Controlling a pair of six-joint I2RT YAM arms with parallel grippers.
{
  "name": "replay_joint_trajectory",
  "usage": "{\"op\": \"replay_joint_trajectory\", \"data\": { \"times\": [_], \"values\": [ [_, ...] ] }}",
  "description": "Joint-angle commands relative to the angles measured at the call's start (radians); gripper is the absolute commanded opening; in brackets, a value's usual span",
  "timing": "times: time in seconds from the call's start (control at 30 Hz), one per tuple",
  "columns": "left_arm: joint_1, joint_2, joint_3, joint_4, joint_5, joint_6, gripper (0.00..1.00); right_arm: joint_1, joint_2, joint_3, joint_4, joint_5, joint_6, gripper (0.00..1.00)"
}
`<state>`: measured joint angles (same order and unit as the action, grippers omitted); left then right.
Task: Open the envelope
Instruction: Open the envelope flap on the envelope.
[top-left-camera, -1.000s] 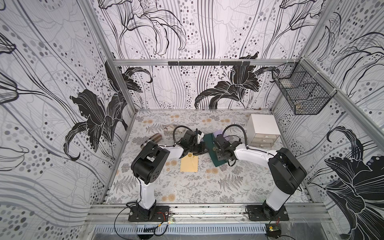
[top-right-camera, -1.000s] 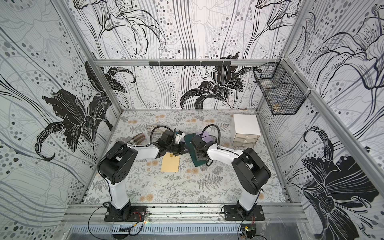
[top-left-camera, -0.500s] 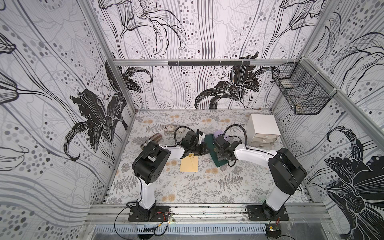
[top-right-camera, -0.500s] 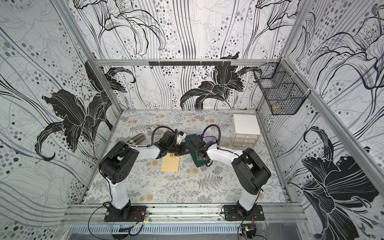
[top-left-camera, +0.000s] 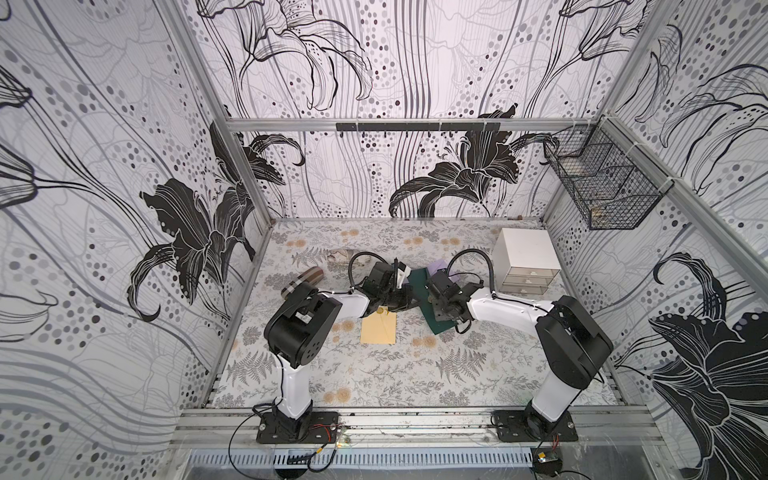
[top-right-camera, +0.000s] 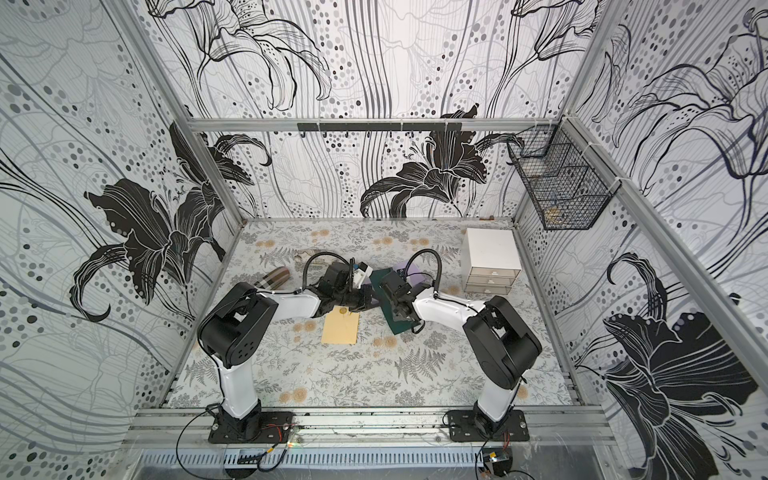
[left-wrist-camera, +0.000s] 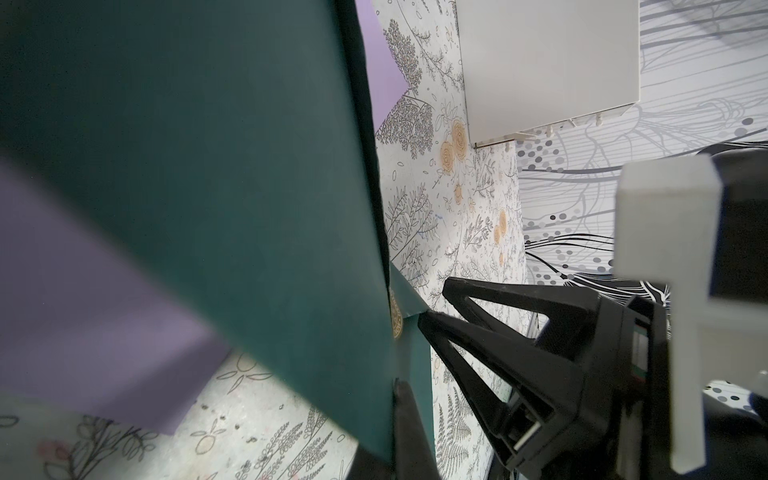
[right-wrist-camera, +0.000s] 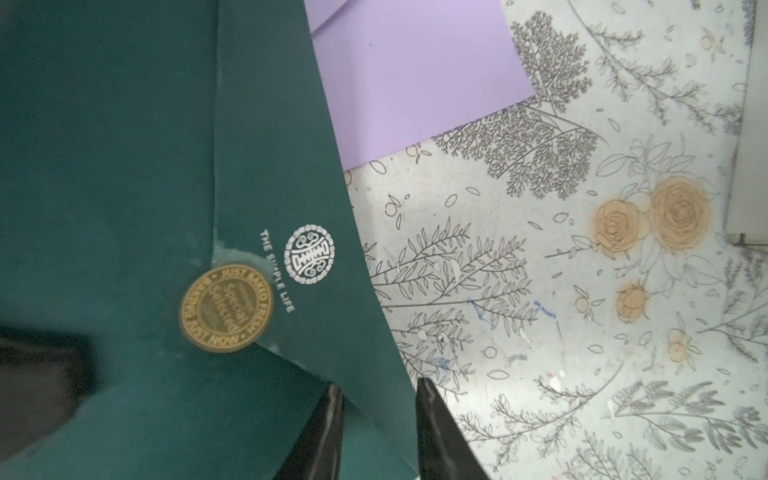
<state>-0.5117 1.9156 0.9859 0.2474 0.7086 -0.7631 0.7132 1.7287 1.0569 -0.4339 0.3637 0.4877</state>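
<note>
Right hand (right-wrist-camera: 376, 384): partly open. Its two black fingers stand a little apart, astride the outer edge of the green envelope (right-wrist-camera: 124, 166), and are not clamped on the paper.
Left hand (top-left-camera: 409, 302): closed. One fingertip (left-wrist-camera: 401, 415) meets the envelope's edge on the side facing away from the right hand. I cannot tell whether it pinches the paper.
Green envelope: is raised off the tabletop (right-wrist-camera: 540, 332) between the two hands and touches both.
Gold sticker (right-wrist-camera: 226, 307): a round sticker set where the envelope's folds meet, just ahead of the right hand's fingertips.
White emblem (right-wrist-camera: 309, 254): printed beside the sticker on the panel whose edge runs between the right hand's fingers.
Purple sheet (right-wrist-camera: 415, 70): past the right hand's fingertips, with one part tucked under the envelope's far end.
Tan envelope (top-left-camera: 378, 328): flat on the tabletop just beside the left hand, on the side towards the arm bases.
Brown cylinder (top-left-camera: 305, 278): lies on its side behind the left hand, near that arm's elbow.
White drawer box (top-left-camera: 525, 259): well apart from the right hand, out past its wrist cable.
Wire basket (top-left-camera: 602, 195): farthest from both hands, hung on the side wall above the drawer box.
</note>
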Motion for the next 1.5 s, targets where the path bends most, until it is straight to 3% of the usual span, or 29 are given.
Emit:
{"op": "replay_joint_trajectory", "data": {
  "times": [0.0,1.47],
  "values": [
    [-0.002,0.011,0.023,0.016,0.025,0.014,0.00,-0.002,0.012,-0.005,-0.033,0.049,0.054,0.29],
    [-0.011,0.008,0.027,0.016,0.027,0.016,0.00,-0.124,-0.085,-0.145,0.097,-0.178,0.198,0.10]
  ]
}}
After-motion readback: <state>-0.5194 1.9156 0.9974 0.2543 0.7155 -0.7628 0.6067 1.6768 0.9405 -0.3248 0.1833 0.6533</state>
